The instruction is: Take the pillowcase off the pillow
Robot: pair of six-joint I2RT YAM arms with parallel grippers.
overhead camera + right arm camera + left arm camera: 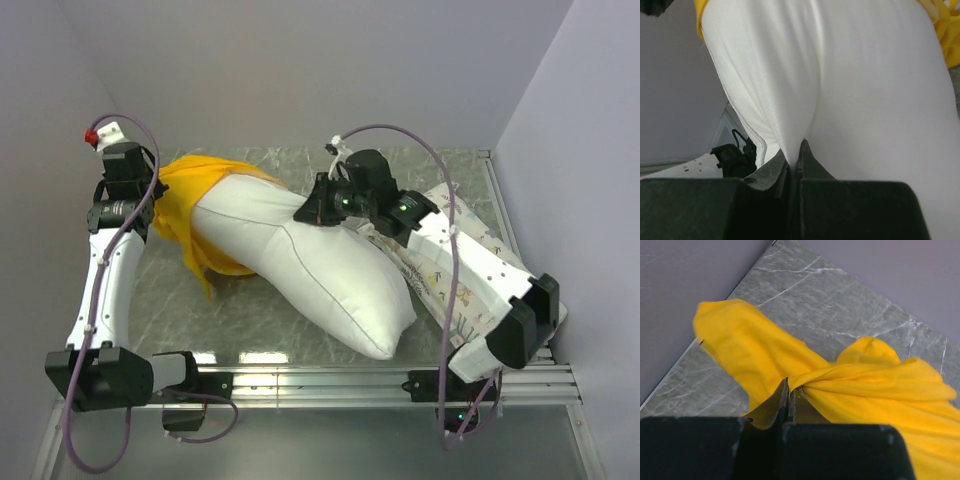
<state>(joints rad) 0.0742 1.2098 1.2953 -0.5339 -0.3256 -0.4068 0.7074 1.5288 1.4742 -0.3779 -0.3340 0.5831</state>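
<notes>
The plump white pillow (320,275) hangs slantwise above the table, its far-left end still inside the bunched yellow pillowcase (190,185). My left gripper (150,200) is at the pillowcase's left edge, shut on a gathered fold of yellow cloth (860,385); in the left wrist view the fold runs straight into the left gripper (788,385). My right gripper (305,212) sits on the pillow's upper middle, shut on a pinch of the white pillow (865,100), with the right gripper (796,152) tips buried in the fabric.
A second pillow printed with small animals and leaves (455,275) lies under the right arm at the table's right side. Purple-grey walls close in the back, left and right. A metal rail (380,378) runs along the near edge.
</notes>
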